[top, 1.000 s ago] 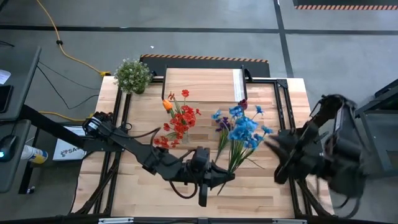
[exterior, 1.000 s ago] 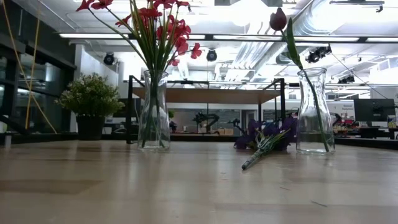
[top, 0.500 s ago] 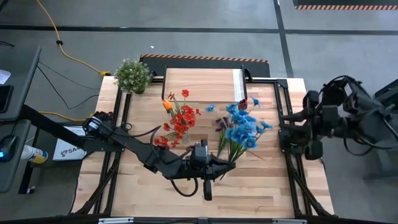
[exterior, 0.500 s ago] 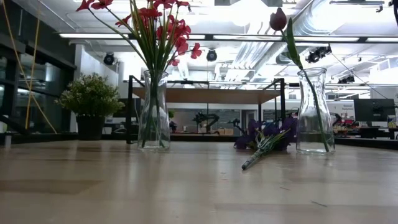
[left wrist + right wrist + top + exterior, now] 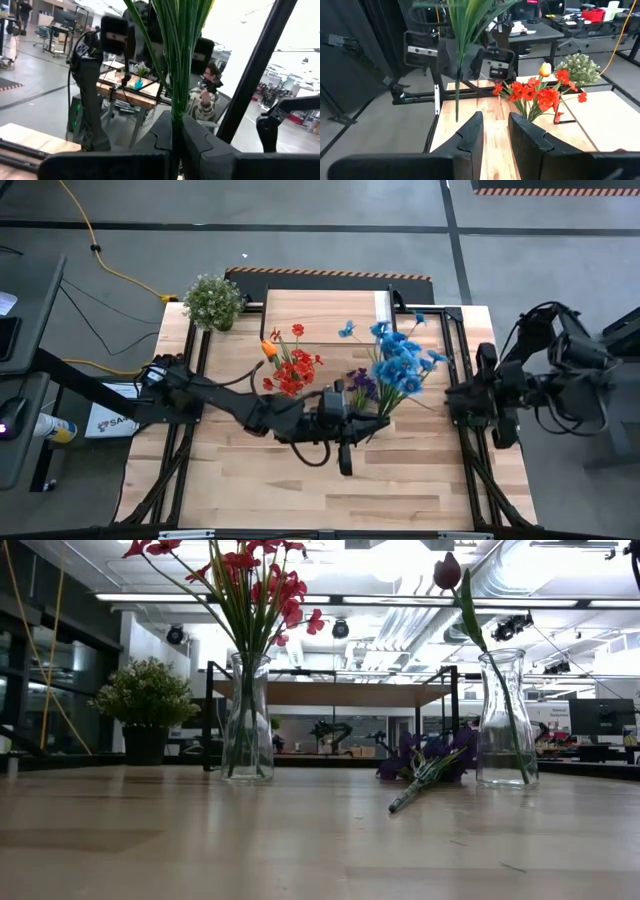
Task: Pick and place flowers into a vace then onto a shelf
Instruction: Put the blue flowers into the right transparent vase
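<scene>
- High view: left pincer [image 5: 350, 423], clamped on the blue flowers [image 5: 400, 363], has carried them up-table since a second ago, in front of the shelf [image 5: 325, 315].
- Right pincer [image 5: 462, 402] has retreated beside the worktop [image 5: 230, 480], fingers slightly apart, empty.
- Clear glass vase [image 5: 247, 717] holds red flowers [image 5: 255, 580]; second vase [image 5: 503, 718] a dark rosebud [image 5: 447, 571].

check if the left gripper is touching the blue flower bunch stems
Touching. In the left wrist view the left gripper is shut on the green stems, which rise between its fingers; the high view shows the blue flower bunch lifted above it.
</scene>
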Motion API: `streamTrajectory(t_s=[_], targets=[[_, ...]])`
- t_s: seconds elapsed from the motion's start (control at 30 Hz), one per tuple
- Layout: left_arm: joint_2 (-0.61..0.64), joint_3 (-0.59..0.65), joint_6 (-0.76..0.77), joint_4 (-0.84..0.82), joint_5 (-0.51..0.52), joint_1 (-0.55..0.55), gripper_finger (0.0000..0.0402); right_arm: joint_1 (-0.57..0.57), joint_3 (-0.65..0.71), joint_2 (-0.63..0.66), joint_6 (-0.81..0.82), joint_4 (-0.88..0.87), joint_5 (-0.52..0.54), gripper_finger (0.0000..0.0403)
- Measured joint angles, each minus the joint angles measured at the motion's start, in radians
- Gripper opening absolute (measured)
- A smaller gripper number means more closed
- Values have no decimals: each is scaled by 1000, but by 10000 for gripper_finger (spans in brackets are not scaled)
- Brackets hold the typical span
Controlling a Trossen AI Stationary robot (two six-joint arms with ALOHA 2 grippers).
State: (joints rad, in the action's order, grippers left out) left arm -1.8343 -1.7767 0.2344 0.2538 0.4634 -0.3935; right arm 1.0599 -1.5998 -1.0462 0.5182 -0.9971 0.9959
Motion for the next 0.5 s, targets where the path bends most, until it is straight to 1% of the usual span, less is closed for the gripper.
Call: streamTrajectory(t_s=[0.17,0.3,0.5], targets=[[0,0,-44,36,-39,16,45,0,101,14,-21,126,3,83],[0,0,-74,43,-54,18,45,-19,184,26,-114,321,-24,83],[0,0,-81,42,-69,21,45,-118,304,37,-326,710,-208,83]])
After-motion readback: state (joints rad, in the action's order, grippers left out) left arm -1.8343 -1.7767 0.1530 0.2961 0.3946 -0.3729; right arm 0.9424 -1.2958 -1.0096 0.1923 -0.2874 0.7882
